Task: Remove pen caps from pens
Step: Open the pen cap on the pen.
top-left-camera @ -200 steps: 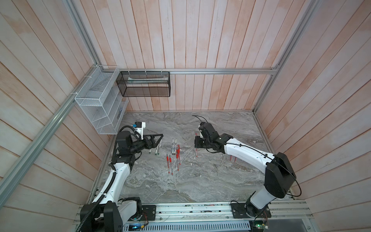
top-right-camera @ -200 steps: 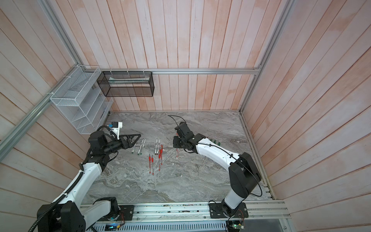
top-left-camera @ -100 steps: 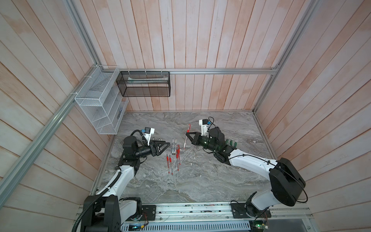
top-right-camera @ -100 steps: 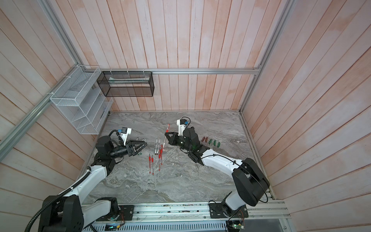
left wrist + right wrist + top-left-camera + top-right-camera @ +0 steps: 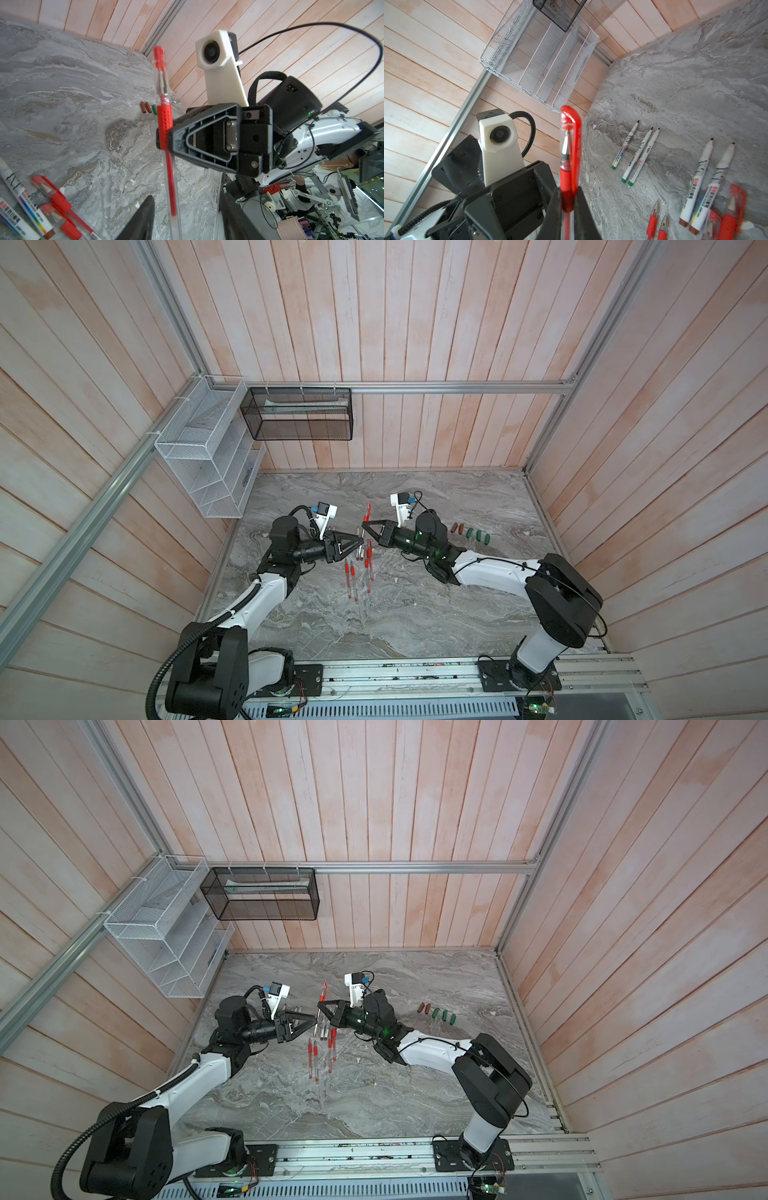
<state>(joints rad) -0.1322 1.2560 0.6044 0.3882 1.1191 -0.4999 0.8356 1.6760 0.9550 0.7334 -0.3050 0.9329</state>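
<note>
1. The right pincer (image 5: pixel 164 133) is pressed together on the red grip section of one clear-barrelled pen (image 5: pixel 568 178). It holds the pen clear of the bench (image 5: pixel 415 614), near upright, with the cap end up.
2. The cap (image 5: pixel 570 135) of this pen is clear with a red clip. It is seated over the tip.
3. The left pincer (image 5: pixel 358 538) faces the right pincer, tip close to tip, at the lower barrel of the held pen.
4. In the left wrist view the left pincer's fingers (image 5: pixel 143 218) stand spread, one on each side of the clear barrel. A gap shows on both sides.
5. The other red pens (image 5: pixel 353 580) lie on the bench below the two pincers, roughly parallel. Some are capped and at least two have bare tips.
6. Five white-barrelled markers (image 5: pixel 639 153) lie beside the red pens with their tips bare. Three have green ends and two have brown ends.
7. Two brown caps (image 5: pixel 457 527) and three green caps (image 5: pixel 478 535) lie in a row on the bench. The row is on the right arm's side, well apart from the pens.
</note>
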